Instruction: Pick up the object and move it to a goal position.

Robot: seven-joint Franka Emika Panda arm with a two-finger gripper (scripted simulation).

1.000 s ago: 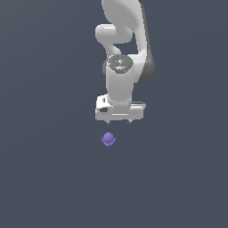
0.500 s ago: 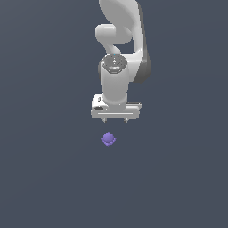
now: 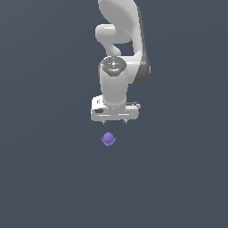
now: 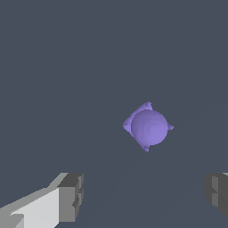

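The object is a tiny purple ball-like lump with a small cupped base, lying on the flat grey floor. In the wrist view the object lies beyond the two fingertips, nearer the one at the frame's right edge and not between them. My white gripper hangs just above and behind the lump in the exterior view, pointing down. It is open: the grey fingertips stand far apart with nothing between them. The gripper touches nothing.
The white arm rises behind the gripper toward the top of the exterior view. A plain dark grey floor fills everything else.
The gripper has shifted slightly toward the exterior view's left and turned at the wrist, coming more squarely over the purple lump. The lump has not moved.
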